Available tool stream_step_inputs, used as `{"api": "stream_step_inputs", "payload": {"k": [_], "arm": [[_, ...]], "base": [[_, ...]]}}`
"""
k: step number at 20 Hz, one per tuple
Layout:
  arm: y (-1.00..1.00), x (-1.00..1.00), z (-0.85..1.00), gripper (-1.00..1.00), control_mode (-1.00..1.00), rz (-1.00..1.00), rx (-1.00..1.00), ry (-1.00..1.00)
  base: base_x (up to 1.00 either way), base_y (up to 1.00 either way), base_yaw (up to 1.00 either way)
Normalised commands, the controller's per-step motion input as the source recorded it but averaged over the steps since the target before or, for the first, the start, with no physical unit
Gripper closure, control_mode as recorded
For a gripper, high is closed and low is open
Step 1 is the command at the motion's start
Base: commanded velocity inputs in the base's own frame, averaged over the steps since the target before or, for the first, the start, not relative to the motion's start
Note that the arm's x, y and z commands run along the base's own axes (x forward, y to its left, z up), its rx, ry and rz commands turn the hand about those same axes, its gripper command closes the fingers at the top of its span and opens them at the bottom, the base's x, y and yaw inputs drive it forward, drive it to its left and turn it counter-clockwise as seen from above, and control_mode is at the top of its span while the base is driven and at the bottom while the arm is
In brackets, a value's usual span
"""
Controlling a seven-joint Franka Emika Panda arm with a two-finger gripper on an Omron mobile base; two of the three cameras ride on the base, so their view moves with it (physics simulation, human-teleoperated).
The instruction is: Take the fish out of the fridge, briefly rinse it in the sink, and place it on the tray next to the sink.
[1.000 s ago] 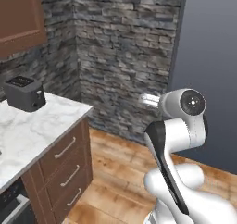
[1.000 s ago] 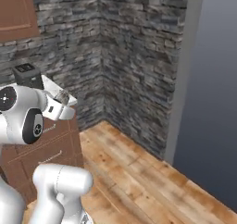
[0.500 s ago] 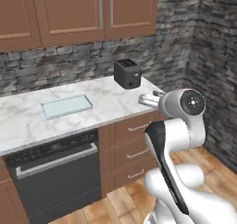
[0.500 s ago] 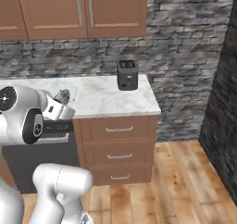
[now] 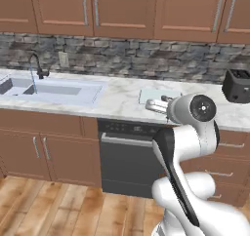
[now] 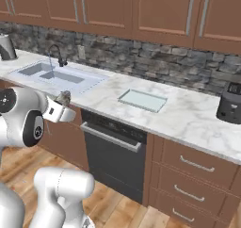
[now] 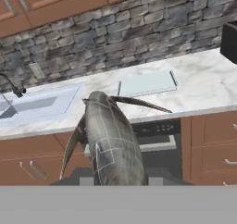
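Observation:
The fish (image 7: 111,140), a grey-tan elongated body with thin fins, fills the middle of the hand view, pointing away toward the counter. My gripper (image 6: 60,110) is shut on the fish (image 6: 63,98) and held in front of the counter, level with its edge; the gripper (image 5: 154,105) also shows left of the arm's round joint. The pale blue sink (image 5: 73,91) (image 6: 61,78) (image 7: 41,105) lies to the left, with a black faucet (image 5: 35,64) behind it. The flat green-grey tray (image 5: 158,95) (image 6: 142,100) (image 7: 147,83) lies right of the sink. The fridge is out of view.
A black toaster (image 5: 238,85) (image 6: 230,102) stands at the counter's right end. A dark dishwasher front (image 5: 129,157) sits under the counter below the tray, with drawers (image 6: 193,184) to its right. Wall cabinets hang above. A metal kettle (image 6: 5,47) stands far left.
The whole picture has swung: the base turned from the stone wall corner to face the counter with sink and tray. The gripper has stayed shut on the fish.

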Motion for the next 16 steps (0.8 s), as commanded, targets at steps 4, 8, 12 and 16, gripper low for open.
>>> {"api": "stream_step_inputs", "payload": {"k": [4, 8, 12, 16], "arm": [[0.00, 0.00, 0.00, 1.00, 1.00, 0.00, 0.00, 0.00], [0.00, 0.00, 0.00, 1.00, 1.00, 0.00, 0.00, 0.00], [0.00, 0.00, 0.00, 1.00, 1.00, 0.00, 0.00, 0.00], [0.00, 0.00, 0.00, 1.00, 1.00, 0.00, 0.00, 0.00]], "base": [[0.85, 0.38, 0.30], [1.00, 0.45, -0.16], [1.00, 0.80, -0.38], [1.00, 1.00, -0.47]]}}
